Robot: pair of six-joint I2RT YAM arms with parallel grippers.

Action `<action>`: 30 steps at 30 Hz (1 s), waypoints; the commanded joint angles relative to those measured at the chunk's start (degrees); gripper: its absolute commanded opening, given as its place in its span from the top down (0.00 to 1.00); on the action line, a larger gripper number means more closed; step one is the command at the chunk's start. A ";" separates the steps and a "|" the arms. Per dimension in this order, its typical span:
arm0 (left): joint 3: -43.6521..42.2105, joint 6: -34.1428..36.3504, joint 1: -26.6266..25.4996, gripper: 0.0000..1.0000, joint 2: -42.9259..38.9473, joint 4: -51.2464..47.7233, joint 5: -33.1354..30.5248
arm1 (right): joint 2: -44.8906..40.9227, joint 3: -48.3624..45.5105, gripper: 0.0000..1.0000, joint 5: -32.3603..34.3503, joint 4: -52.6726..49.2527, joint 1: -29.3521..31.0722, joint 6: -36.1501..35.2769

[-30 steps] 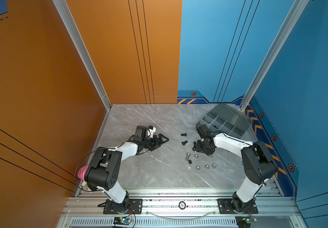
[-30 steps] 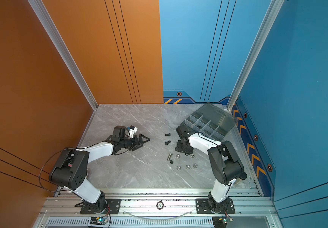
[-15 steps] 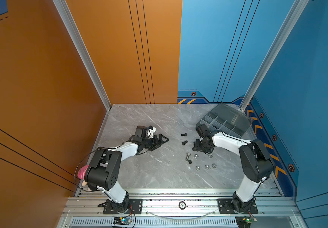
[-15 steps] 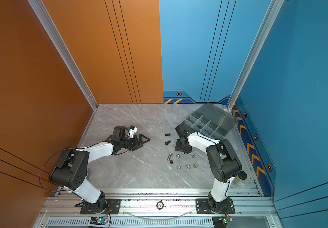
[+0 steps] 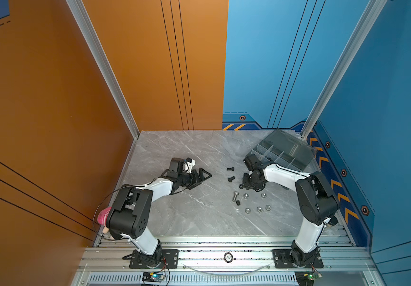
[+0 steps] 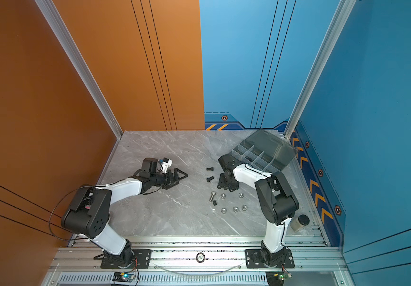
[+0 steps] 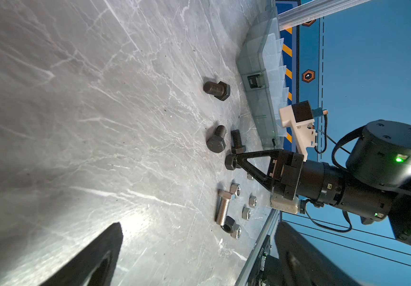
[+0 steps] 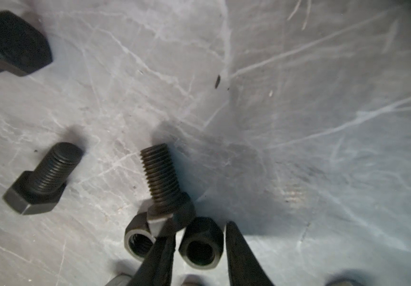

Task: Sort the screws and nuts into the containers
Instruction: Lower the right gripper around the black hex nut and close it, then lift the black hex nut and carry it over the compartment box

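In the right wrist view my right gripper [image 8: 200, 231] points down at the table, open, its fingers flanking a black hex nut [image 8: 200, 245] with thin gaps on both sides. A second black nut [image 8: 138, 241] and a black screw [image 8: 161, 178] lie just beside it. Both top views show this gripper [image 5: 245, 184] in front of the grey organiser box [image 5: 281, 153]. Two black screws [image 5: 230, 169] lie to its left. A silver screw [image 5: 235, 195] and several silver nuts [image 5: 259, 209] lie nearer the front. My left gripper [image 5: 203, 176] hovers above the table, open and empty, with fingers [image 7: 95, 260] spread wide.
The box's tinted lid [image 6: 273, 143] stands open against the back right corner. A small jar with a black cap [image 6: 301, 222] stands at the front right, behind the right arm's base. A black nut [image 6: 215, 202] sits by the silver screw's tip.
The right arm has shifted a little and its jaws have narrowed around the black nut. The left arm has not moved.
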 commanded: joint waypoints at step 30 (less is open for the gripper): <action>0.36 0.30 0.46 0.02 0.49 0.75 0.39 | -13.31 2.06 1.00 -4.03 -4.60 -13.14 -5.03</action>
